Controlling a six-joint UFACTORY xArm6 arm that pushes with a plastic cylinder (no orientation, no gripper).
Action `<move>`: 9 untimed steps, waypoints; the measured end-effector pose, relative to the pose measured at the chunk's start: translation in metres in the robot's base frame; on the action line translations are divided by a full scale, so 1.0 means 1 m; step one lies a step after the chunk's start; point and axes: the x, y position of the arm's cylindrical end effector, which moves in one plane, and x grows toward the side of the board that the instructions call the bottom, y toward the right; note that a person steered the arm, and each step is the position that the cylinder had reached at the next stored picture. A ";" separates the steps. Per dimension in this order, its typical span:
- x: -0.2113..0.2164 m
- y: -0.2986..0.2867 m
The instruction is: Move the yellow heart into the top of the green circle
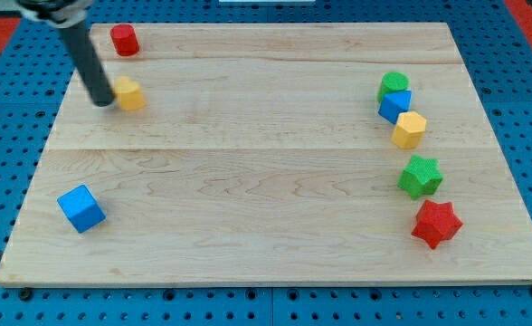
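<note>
The yellow heart (129, 93) lies near the view's top left of the wooden board. My tip (102, 101) is just to its left, touching or almost touching its left side. The green circle (394, 84) sits far off at the view's right, upper part, with a blue block (395, 106) pressed against its lower side. The rod slants up to the view's top left corner.
A red cylinder (124, 40) stands above the heart. A yellow hexagon (410, 129), a green star (421, 176) and a red star (436, 225) run down the right side. A blue cube (81, 208) lies at the lower left. The board (266, 181) lies on a blue pegboard.
</note>
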 end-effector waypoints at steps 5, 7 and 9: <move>-0.052 0.134; -0.026 0.209; -0.037 0.267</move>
